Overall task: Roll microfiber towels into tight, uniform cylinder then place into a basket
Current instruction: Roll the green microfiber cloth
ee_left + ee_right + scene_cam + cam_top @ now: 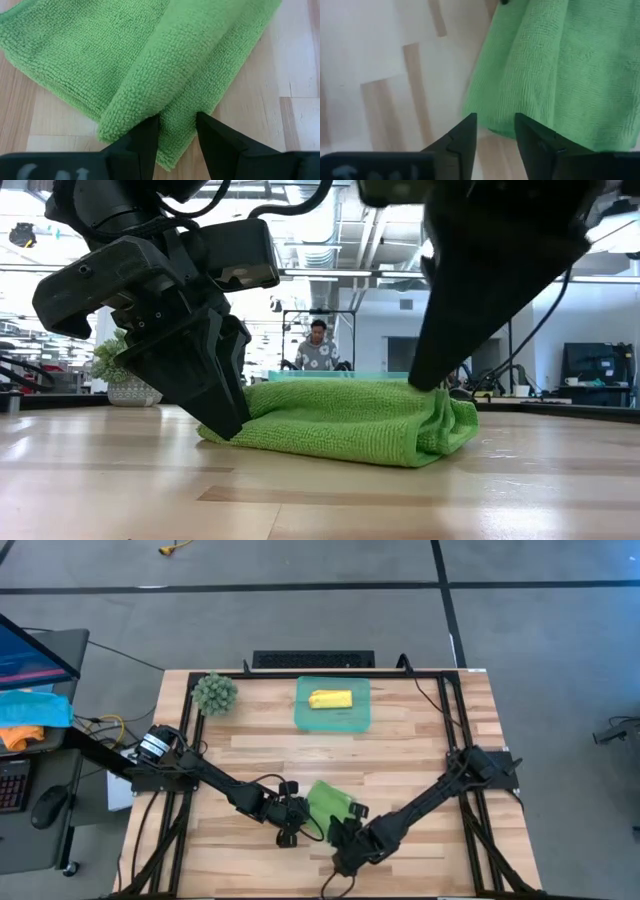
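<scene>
L gripper (177,131) stands parted at green towel (328,802) edge at table's (420,750) 6 o'clock. R gripper (495,131) at other end, fingers parted, grip unclear. Yellow towel (330,699) in basket (333,721), 12 o'clock.

Robotics lab, monitors (598,365) (open ceiling), workbenches

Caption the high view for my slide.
Both grippers, left and right, work the green towel; yellow towel sits rolled in the basket.
</scene>
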`<action>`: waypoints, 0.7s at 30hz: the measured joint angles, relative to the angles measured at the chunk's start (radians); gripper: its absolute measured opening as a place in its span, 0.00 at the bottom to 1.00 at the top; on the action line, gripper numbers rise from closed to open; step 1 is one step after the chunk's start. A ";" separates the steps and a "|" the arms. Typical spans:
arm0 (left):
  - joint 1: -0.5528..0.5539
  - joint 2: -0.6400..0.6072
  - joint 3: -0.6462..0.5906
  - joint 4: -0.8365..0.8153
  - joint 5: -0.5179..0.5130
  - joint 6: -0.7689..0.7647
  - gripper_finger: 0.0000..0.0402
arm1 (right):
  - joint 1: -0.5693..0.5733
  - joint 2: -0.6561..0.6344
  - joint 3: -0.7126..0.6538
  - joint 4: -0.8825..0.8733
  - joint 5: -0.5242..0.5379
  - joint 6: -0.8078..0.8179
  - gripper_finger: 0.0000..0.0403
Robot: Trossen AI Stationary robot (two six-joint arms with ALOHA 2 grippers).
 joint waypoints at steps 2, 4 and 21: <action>0.000 0.000 0.000 -0.001 0.000 0.000 0.32 | -0.005 0.006 0.000 0.000 0.000 0.001 0.43; 0.000 0.000 0.000 0.000 0.000 0.000 0.32 | -0.013 0.007 0.000 0.000 -0.008 0.005 0.49; 0.000 0.000 0.000 0.000 -0.001 0.000 0.32 | -0.035 -0.001 0.087 -0.184 0.049 -0.024 0.59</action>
